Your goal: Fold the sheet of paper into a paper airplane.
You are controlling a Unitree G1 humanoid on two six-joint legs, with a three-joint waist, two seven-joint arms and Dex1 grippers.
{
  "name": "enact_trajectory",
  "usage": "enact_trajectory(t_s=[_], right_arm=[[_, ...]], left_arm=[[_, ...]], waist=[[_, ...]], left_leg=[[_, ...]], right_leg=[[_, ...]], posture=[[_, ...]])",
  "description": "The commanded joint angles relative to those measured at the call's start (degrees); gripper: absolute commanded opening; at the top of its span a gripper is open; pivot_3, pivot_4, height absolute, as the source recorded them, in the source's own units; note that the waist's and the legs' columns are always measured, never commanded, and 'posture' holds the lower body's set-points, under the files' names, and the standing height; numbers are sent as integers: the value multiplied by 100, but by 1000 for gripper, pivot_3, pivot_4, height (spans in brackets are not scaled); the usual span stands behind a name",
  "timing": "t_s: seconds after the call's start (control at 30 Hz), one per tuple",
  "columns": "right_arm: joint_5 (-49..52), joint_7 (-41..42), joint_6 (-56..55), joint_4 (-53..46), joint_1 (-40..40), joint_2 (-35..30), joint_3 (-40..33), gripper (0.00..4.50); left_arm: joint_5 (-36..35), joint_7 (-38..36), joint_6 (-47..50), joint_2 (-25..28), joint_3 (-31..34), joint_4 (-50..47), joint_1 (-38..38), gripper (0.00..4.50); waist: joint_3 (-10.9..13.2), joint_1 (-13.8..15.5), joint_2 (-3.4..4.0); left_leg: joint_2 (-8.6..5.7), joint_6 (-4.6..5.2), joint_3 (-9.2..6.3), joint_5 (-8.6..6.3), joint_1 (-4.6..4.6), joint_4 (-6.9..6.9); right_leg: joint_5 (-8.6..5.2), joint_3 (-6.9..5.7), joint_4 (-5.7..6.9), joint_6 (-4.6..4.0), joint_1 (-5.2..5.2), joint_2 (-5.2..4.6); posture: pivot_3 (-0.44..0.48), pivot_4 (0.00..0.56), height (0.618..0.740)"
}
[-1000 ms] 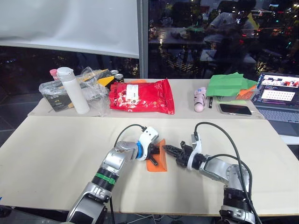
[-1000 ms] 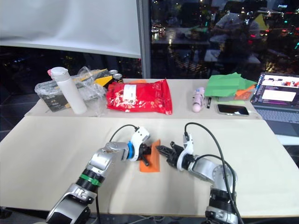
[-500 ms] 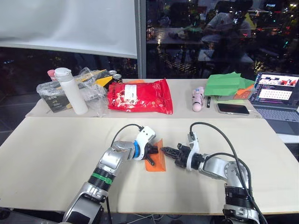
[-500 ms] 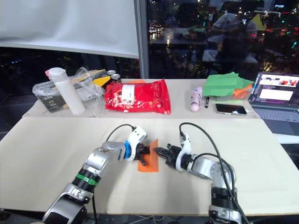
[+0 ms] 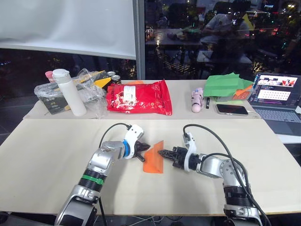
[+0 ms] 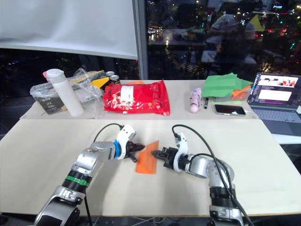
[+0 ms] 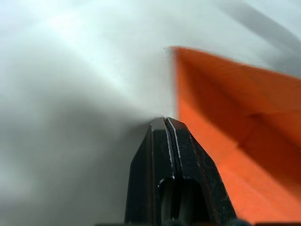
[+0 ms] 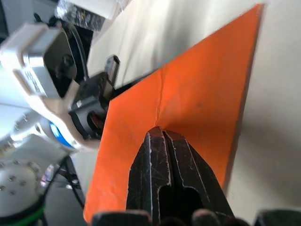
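The left gripper (image 5: 142, 149) has drawn back leftward off the sheet of paper (image 5: 154, 160), fingers pressed together, empty, forearm angled in from the near left. The sheet lies mid-table (image 5: 56, 146), one edge raised. The right gripper (image 5: 162, 153), fingers together, tips touch its right side.

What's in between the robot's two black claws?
The orange sheet of paper lies between the left gripper and right gripper, seen from the head camera.
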Motion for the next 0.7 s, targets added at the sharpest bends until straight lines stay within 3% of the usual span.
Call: enact_trajectory(t_s=[0.03, 0.37, 0.7], right_arm=[[-546, 79, -157, 99, 67, -172, 317, 36], [-1841, 678, -865, -227, -2, -719, 1679, 36], [-2962, 1273, -1595, -265, -224, -1124, 2598, 36]], left_arm=[[-32, 15, 31, 61, 80, -48, 4, 0], [-138, -147, 205, 85, 9, -328, 128, 0], [-203, -357, 372, 336, -19, -536, 313, 0]], waist=[[-1, 14, -3], [-4, 55, -16], [-3, 59, -16]], left_leg=[[0, 0, 0, 0, 0, 0], [-1, -1, 0, 0, -1, 2], [-1, -1, 1, 0, 2, 1]], right_leg=[[0, 0, 0, 0, 1, 0], [0, 0, -3, 0, 0, -1], [0, 0, -2, 0, 0, -1]], posture=[[0, 150, 719], [0, 150, 719], [0, 150, 719]])
